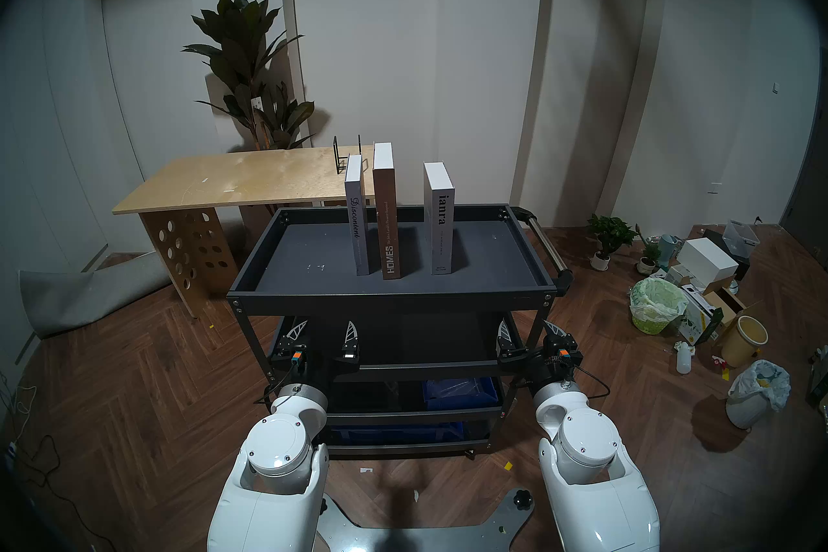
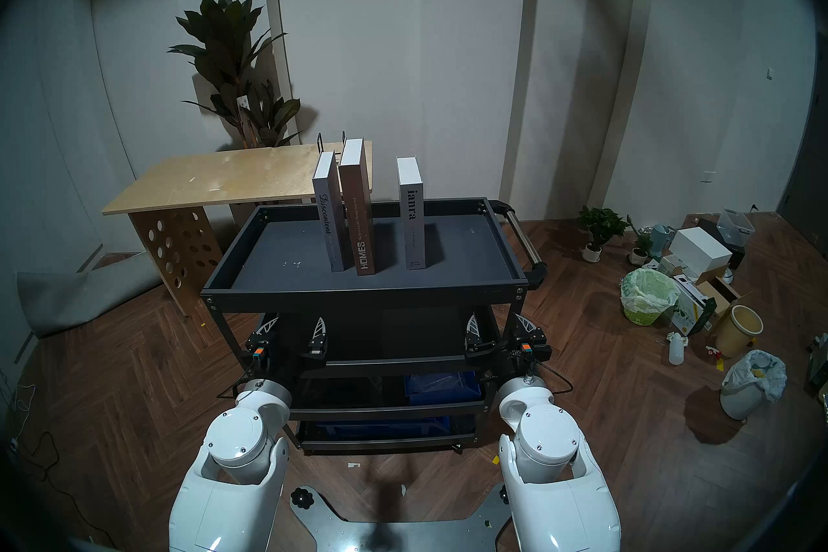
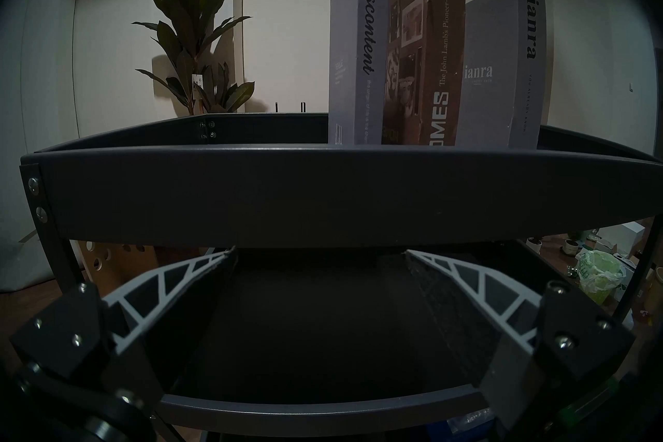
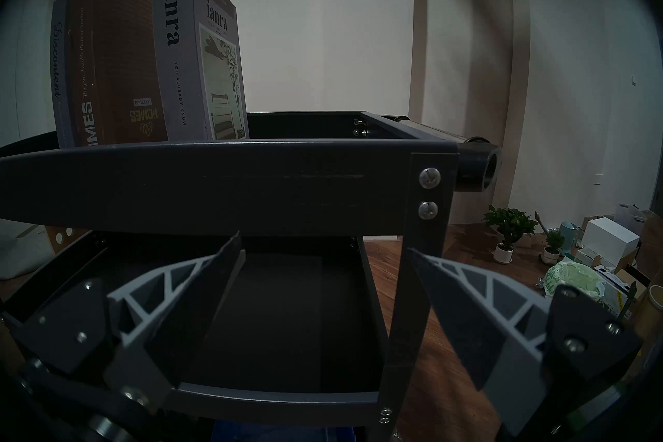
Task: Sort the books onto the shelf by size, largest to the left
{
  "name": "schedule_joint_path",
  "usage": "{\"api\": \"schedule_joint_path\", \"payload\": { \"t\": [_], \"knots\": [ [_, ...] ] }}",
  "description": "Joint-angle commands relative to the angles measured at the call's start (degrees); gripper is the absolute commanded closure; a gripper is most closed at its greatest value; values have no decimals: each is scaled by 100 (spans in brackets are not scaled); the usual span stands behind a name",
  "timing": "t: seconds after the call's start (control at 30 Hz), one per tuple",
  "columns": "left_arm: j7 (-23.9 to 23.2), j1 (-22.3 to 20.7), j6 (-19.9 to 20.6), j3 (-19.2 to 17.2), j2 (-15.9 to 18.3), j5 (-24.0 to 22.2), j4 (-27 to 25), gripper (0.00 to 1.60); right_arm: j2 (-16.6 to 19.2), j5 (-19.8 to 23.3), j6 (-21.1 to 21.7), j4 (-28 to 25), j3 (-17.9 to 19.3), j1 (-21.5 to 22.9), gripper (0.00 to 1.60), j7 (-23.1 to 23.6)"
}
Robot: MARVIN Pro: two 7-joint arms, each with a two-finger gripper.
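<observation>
Three books stand upright on the top tray of the dark grey cart (image 1: 313, 264). From left to right they are the grey-lilac "Discontent" (image 1: 357, 219), the tall brown "HOMES" (image 1: 389, 219) close beside it, and the white-grey "ianra" (image 1: 439, 224) apart to the right. My left gripper (image 1: 325, 331) is open and empty below the tray's front rim, at the second tier. My right gripper (image 1: 531, 331) is open and empty at the front right post (image 4: 416, 287), one finger on each side of it. The books also show in the left wrist view (image 3: 362, 54).
A chrome handle bar (image 1: 544, 237) sticks out on the cart's right side. A plywood table (image 1: 215, 183) with a black wire stand stands behind left. Blue bins (image 1: 457, 394) sit on lower tiers. Boxes, bags, pots and plants (image 1: 699, 304) litter the floor at right.
</observation>
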Motion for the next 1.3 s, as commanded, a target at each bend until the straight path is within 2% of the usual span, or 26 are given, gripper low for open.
{"api": "schedule_joint_path", "payload": {
  "t": [0.0, 0.1, 0.17, 0.23, 0.3, 0.33, 0.4, 0.5, 0.53, 0.57, 0.63, 0.8, 0.93, 1.1, 1.27],
  "knots": [
    [-32, 115, -345, 11, 5, -19, -662, 0, 18, 57, -125, -229, 20, -31, 0, 58],
    [-94, 99, -483, 24, 37, -31, -830, 0, 9, 130, -135, -414, 68, -71, 0, 71],
    [-182, 163, -427, 10, 37, -143, -1132, 0, 20, 185, -167, -602, 122, -86, 0, 95],
    [-208, 119, -459, 15, 42, -166, -1150, 0, 6, 222, -193, -666, 154, -72, 0, 95],
    [-236, 169, -403, 40, 80, -133, -1396, 0, 6, 263, -213, -817, 221, -48, 0, 99],
    [-253, 85, -450, 63, 90, -118, -1318, 0, -6, 309, -225, -835, 257, 0, 0, 108],
    [-269, 159, -291, 125, 111, -81, -1608, 0, 13, 390, -192, -1057, 343, 14, 0, 148],
    [-248, 176, -163, 157, 128, -23, -1721, 0, 33, 440, -186, -1169, 396, 25, 0, 188],
    [-250, 245, -20, 180, 128, -28, -1911, 0, 42, 468, -172, -1231, 431, 16, 0, 205],
    [-258, 177, -21, 204, 139, -8, -1853, 0, 48, 497, -148, -1275, 461, 9, 0, 221],
    [-263, 222, 258, 275, 131, 10, -2075, 0, 75, 525, -128, -1345, 528, -13, 0, 245],
    [-226, 85, 880, 587, 135, 23, -2392, 0, 118, 620, -106, -1331, 733, 36, 0, 263],
    [0, -337, 1386, 960, 238, 133, -2515, 0, 151, 688, -138, -1246, 867, 101, 0, 281],
    [386, -683, 1635, 1355, 326, 162, -2597, 0, 161, 782, -154, -1168, 998, 129, 0, 294],
    [729, -945, 1577, 1784, 447, 215, -2454, 0, 152, 874, -173, -1093, 1134, 127, 0, 281]
  ]
}}
